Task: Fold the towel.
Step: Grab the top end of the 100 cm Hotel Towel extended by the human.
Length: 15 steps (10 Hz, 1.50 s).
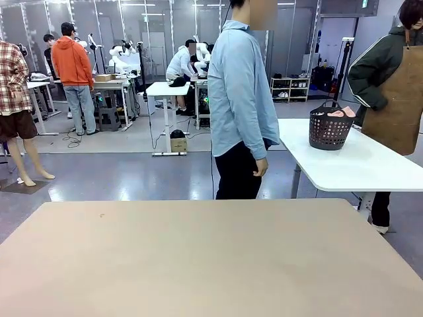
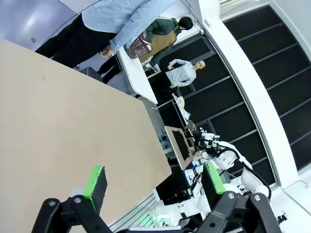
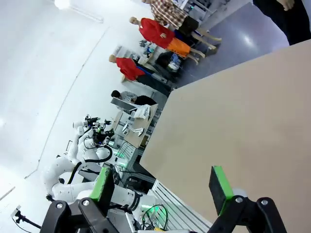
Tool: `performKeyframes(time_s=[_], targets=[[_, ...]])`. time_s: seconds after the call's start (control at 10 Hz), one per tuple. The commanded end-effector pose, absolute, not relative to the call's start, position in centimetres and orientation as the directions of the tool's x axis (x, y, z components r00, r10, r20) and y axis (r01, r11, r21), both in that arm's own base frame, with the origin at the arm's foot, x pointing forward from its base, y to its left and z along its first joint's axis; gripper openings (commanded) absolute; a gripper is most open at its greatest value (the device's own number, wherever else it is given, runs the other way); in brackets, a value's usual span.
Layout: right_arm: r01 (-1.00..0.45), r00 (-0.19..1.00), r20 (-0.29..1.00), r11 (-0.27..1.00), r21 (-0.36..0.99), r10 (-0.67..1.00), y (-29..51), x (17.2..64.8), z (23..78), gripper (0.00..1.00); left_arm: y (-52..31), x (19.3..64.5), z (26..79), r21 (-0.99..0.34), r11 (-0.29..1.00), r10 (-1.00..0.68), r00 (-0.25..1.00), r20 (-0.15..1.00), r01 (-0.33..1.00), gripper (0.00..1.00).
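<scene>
Tan table (image 1: 198, 264) spans the near field; a person (image 1: 241, 99) in a light-blue shirt stands at its far edge, with a white table (image 1: 357, 165) beyond at far right. On that sits a dark basket (image 1: 328, 132), the pink towel (image 1: 338, 113) bunched inside. Left gripper (image 2: 154, 179) and right gripper (image 3: 161, 185) each hover above the tan top, jaws spread wide, holding nothing.

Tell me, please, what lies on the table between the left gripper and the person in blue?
Only bare tan tabletop, as the left wrist view shows, from the left gripper to the person.
</scene>
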State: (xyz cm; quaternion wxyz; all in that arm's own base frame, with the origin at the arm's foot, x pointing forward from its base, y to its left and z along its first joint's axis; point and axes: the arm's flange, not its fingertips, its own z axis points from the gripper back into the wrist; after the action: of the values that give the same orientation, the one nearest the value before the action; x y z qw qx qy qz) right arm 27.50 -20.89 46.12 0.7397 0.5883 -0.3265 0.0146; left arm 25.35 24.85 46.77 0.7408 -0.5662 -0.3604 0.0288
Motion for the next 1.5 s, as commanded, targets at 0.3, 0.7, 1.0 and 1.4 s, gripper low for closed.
performKeyframes(time_s=[0.3,0.7,1.0,1.4], targets=[[-0.406,0.786,0.500,0.307,0.861,-0.363,-20.9,27.5,46.1,1.00,24.6,25.4,46.8,-0.858,0.352,0.445,0.740,0.505,0.374,1.00],[-0.406,0.786,0.500,0.307,0.861,-0.363,-20.9,27.5,46.1,1.00,24.6,25.4,46.8,-0.858,0.352,0.445,0.740,0.505,0.374,1.00],[-0.406,0.786,0.500,0.307,0.861,-0.363,-20.9,27.5,46.1,1.00,24.6,25.4,46.8,-0.858,0.352,0.445,0.740,0.505,0.374,1.00],[-0.406,0.786,0.500,0.307,0.861,-0.363,-20.9,27.5,46.1,1.00,24.6,25.4,46.8,-0.858,0.352,0.445,0.740,0.505,0.374,1.00]])
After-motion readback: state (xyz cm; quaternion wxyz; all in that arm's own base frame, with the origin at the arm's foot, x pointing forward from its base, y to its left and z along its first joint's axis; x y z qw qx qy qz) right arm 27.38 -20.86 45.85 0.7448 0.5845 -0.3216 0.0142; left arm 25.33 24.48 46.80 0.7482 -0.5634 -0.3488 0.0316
